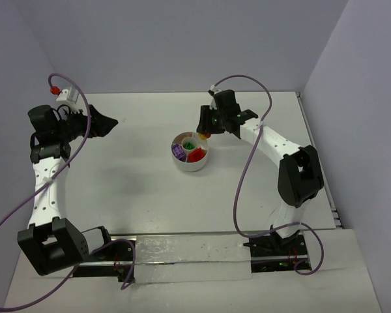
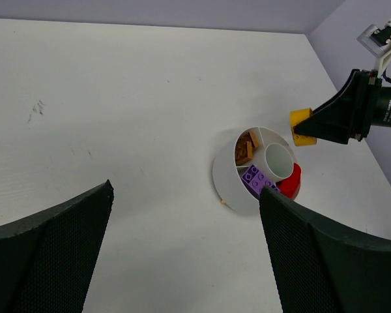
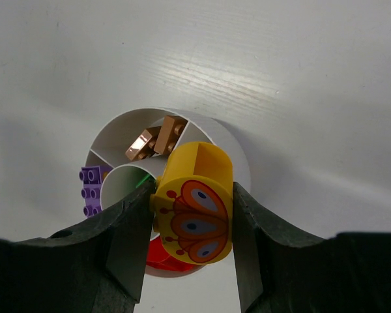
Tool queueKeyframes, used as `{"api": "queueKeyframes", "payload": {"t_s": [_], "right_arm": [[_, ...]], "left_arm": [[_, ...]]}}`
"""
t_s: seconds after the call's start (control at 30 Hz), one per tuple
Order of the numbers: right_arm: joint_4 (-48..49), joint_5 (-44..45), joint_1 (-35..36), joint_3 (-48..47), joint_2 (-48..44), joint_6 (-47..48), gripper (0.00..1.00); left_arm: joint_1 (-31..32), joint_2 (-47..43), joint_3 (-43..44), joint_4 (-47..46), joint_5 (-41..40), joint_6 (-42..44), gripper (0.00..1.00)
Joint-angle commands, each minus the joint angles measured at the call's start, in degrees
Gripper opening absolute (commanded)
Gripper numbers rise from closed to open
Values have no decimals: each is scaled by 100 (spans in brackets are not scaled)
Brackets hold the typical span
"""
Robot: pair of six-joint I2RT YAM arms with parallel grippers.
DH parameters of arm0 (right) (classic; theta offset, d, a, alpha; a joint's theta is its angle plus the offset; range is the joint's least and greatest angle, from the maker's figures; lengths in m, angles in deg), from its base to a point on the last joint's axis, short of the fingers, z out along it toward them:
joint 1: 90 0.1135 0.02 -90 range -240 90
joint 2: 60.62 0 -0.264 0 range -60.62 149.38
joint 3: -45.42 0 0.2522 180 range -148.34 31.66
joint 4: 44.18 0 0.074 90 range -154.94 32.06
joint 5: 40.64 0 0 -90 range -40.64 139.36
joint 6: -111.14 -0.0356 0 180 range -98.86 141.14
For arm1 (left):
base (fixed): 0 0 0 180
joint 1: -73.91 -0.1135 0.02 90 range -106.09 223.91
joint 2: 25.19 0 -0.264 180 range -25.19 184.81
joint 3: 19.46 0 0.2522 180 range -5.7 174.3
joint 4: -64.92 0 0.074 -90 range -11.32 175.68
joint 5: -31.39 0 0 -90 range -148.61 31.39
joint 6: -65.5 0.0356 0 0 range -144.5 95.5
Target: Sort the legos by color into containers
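The low white round dish [image 1: 199, 162] sits mid-table. Its wedges hold purple bricks [image 1: 178, 150], red bricks and brown-orange bricks [image 3: 155, 141]. The centre well [image 2: 278, 160] holds a green piece. My right gripper [image 3: 190, 218] is shut on the round yellow-and-red lego [image 3: 195, 203] and holds it just above the dish's far-right rim [image 1: 206, 135]; the lego also shows in the left wrist view [image 2: 301, 126]. My left gripper [image 1: 111, 121] is open and empty, far left of the dish.
A tiny pale crumb [image 2: 223, 202] lies on the table beside the dish's wall. The table's right edge [image 1: 319, 156] runs close behind the right arm. A clear strip lies along the near edge [image 1: 189, 251].
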Motion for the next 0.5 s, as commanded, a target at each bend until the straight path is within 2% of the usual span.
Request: {"api": "queueKeyframes", "payload": {"t_s": [0.0,0.33,0.47], "right_arm": [[210,-268,15,25,137,205,17],[92,-405,15,-56,271,205,34],[32,-465,15,-90,323,179,56]], "left_arm": [[60,31,317,-157,-31,47,99],[95,66,343,-157,-58,49,99],[112,84,361,-148,-67,58,99]]}}
